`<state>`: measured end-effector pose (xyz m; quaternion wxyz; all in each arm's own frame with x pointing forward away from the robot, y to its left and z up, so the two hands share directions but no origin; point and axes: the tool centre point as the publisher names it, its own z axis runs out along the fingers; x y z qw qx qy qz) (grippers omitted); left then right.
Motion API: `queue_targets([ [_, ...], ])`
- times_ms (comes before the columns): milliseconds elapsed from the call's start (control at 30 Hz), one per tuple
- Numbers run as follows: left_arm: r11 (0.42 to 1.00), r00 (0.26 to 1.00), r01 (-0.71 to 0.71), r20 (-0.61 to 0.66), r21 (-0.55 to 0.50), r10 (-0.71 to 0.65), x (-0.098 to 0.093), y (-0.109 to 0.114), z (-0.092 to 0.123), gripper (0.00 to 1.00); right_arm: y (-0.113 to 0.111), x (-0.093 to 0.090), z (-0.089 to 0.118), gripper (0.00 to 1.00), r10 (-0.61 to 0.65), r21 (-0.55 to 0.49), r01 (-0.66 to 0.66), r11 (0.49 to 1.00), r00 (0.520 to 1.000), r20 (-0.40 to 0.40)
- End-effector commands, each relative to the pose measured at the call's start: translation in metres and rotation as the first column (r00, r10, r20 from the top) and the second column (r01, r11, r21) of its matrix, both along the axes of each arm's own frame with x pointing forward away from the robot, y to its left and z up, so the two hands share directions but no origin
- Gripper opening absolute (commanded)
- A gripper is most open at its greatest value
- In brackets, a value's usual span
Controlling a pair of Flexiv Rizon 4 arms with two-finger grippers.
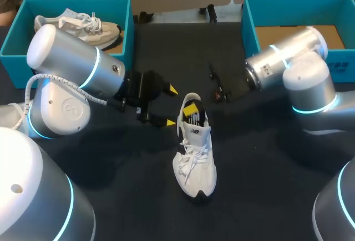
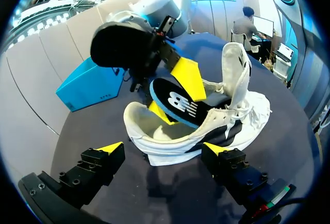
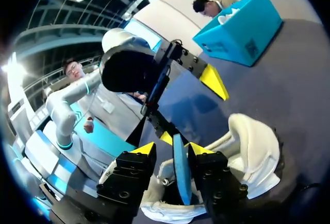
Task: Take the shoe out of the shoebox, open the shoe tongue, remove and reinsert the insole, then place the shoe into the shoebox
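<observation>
Right gripper (image 3: 172,149): the two yellow tips are apart on either side of the insole (image 3: 180,175), which is edge-on between them, not pinched. The insole's end between the tips stands above the shoe's opening and the rest runs down inside. From the left wrist camera the same shows on the right gripper (image 2: 174,94): one yellow finger is above the dark insole (image 2: 178,105), the other under it, and the insole slants up out of the heel end of the shoe (image 2: 170,141). The tongue (image 2: 237,64) stands up, away from the opening. In the head view the right gripper (image 1: 191,109) sits directly over the shoe's opening, its arm coming in from the right. Left gripper (image 1: 171,106): fingers spread, nothing between them, just beside the heel end of the shoe on its left and not touching it. In its own camera the left gripper (image 2: 164,149) has its tips on either side of the shoe's near wall, with a gap on each side. The shoe (image 1: 195,152), white, stands upright on the dark table (image 1: 111,158), toe toward me. Farther than the shoe and to its left is the left shoebox (image 1: 16,36), teal, with a second shoe (image 1: 77,25) lying in it. Farther and to the right is the right shoebox (image 1: 249,25), also teal, showing a brown floor.
</observation>
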<state>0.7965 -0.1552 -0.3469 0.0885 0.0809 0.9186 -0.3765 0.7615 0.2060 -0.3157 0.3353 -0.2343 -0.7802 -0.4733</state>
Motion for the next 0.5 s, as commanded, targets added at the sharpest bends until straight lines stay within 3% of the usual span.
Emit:
queue_targets([
  [33, 1.0, 1.0, -0.001, 0.002, 0.003, 0.001, -0.001, -0.001, 0.0, 1.0, 0.0, 0.006, 0.012, 0.42, 0.006, -0.027, -0.005, 1.0, 1.0, 0.023],
  [267, 1.0, 1.0, -0.001, 0.002, 0.003, 0.001, -0.001, -0.001, 0.0, 1.0, -0.007, 0.022, 0.025, 0.45, -0.007, -0.04, 0.011, 0.999, 0.996, 0.085],
  [500, 1.0, 1.0, -0.001, 0.002, 0.003, 0.001, -0.001, -0.001, 0.0, 1.0, -0.024, 0.029, 0.05, 0.46, -0.032, -0.07, 0.043, 0.997, 0.987, 0.156],
])
